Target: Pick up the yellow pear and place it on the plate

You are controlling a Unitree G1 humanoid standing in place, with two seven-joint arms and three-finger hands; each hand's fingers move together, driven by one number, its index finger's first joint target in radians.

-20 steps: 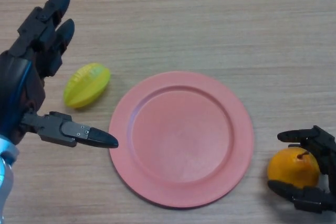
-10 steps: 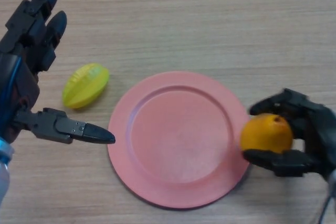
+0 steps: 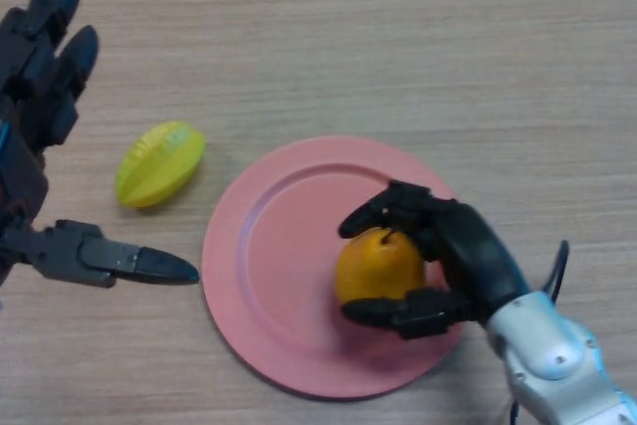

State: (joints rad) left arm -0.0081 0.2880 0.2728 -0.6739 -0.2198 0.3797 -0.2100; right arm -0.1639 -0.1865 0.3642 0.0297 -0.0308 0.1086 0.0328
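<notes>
The yellow-orange pear point(image 3: 376, 268) is over the right half of the pink plate point(image 3: 269, 276), stem up. My right hand point(image 3: 453, 256) comes in from the lower right and is shut on the pear, fingers curled over its top and thumb under its near side. Whether the pear rests on the plate I cannot tell. My left hand point(image 3: 40, 166) is at the far left, open, fingers straight and thumb pointing toward the plate's left rim.
A yellow-green ridged fruit point(image 3: 159, 163) lies on the wooden table point(image 3: 448, 57) left of the plate, between my left hand's fingers and thumb but not touched.
My right hand has carried the pear leftward from the plate's right edge to over the plate's right half. My left hand has drifted slightly left.
</notes>
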